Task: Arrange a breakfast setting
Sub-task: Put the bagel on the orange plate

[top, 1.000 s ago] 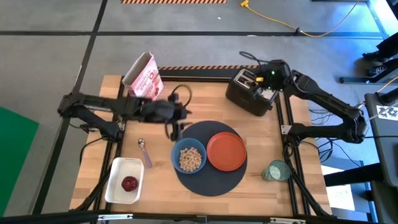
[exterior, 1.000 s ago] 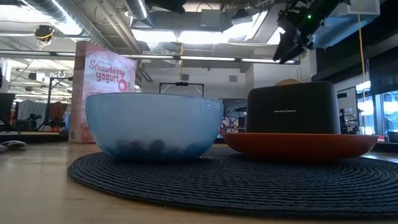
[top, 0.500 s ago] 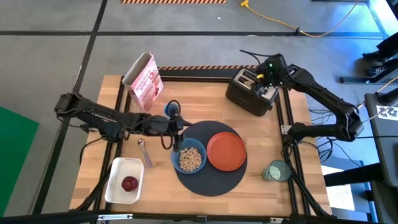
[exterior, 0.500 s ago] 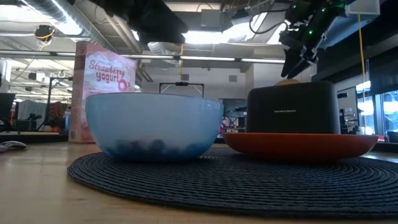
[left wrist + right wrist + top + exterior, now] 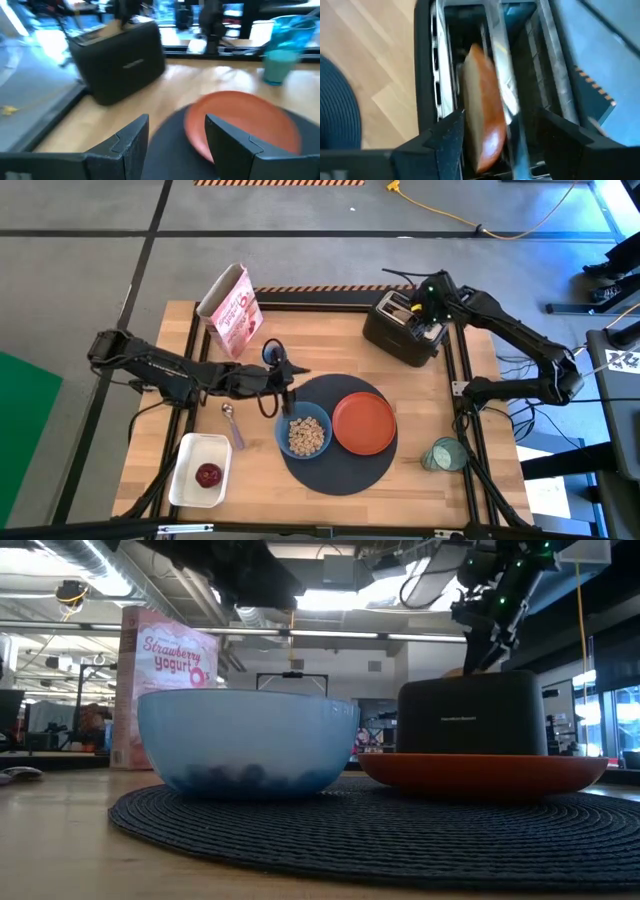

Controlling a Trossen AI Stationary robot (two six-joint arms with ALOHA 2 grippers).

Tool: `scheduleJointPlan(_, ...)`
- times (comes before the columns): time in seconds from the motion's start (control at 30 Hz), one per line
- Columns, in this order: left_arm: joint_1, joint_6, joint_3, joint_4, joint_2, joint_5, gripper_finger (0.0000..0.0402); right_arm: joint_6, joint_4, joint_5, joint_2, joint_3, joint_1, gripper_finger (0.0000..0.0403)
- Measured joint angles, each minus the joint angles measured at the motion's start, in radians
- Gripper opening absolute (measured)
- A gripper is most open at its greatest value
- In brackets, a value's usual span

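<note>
1. The bread (image 5: 484, 125) stands in a slot of the toaster (image 5: 405, 332), at 1 o'clock of the mat (image 5: 340, 470).
2. The right gripper (image 5: 502, 131) hangs over that slot, fingers apart on both sides of the bread, not closed on it.
3. The left gripper (image 5: 175, 135) is open and empty, at 12 o'clock of the bowl (image 5: 303, 433).
4. The plate (image 5: 363, 423) lies at 3 o'clock of the bowl.

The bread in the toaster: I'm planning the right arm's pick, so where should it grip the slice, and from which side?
Grip the bread by its exposed top crust, coming straight down from above. It stands on edge in the toaster slot, so only that edge is reachable. The right gripper is open over it.
</note>
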Motion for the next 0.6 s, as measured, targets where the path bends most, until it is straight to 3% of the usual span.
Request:
scheduleJointPlan(0.1, 0.035, 0.028, 0.0, 0.013, 0.0, -0.009, 0.0188, 0.0, 0.035, -0.001, 0.016, -0.026, 0.0, 0.02)
scheduleJointPlan(0.4, 0.144, 0.021, 0.0, 0.015, 0.0, 0.108, 0.0188, -0.001, 0.082, -0.001, 0.017, -0.036, 0.0, 0.013)
scheduleJointPlan(0.6, 0.192, 0.059, 0.0, 0.032, 0.0, 0.155, 0.0188, -0.004, 0.085, -0.003, 0.015, -0.036, 0.001, 0.0107)
